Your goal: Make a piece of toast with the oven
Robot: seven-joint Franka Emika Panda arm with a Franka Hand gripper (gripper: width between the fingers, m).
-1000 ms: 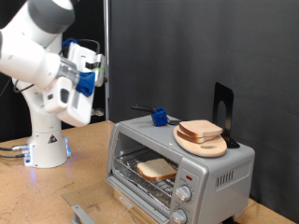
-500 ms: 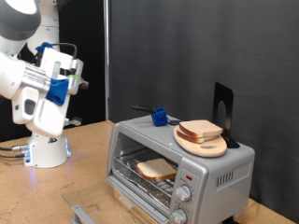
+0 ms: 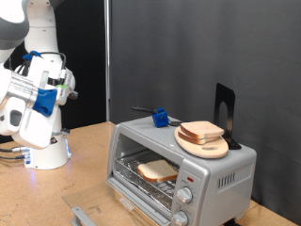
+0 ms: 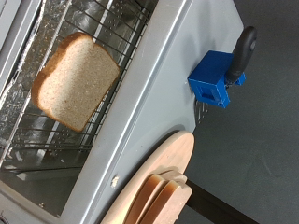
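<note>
Toast (image 3: 157, 170) lies on the oven's (image 3: 212, 169) wire rack, door open; end effector (image 3: 68, 85) raised well apart, opening indiscernible.

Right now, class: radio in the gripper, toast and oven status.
Gripper clear of oven, holding nothing visible. Toast on rack, door down. Nothing in the way.

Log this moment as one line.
gripper: away from oven | toast: on rack | door: open | second slice: on plate
</note>
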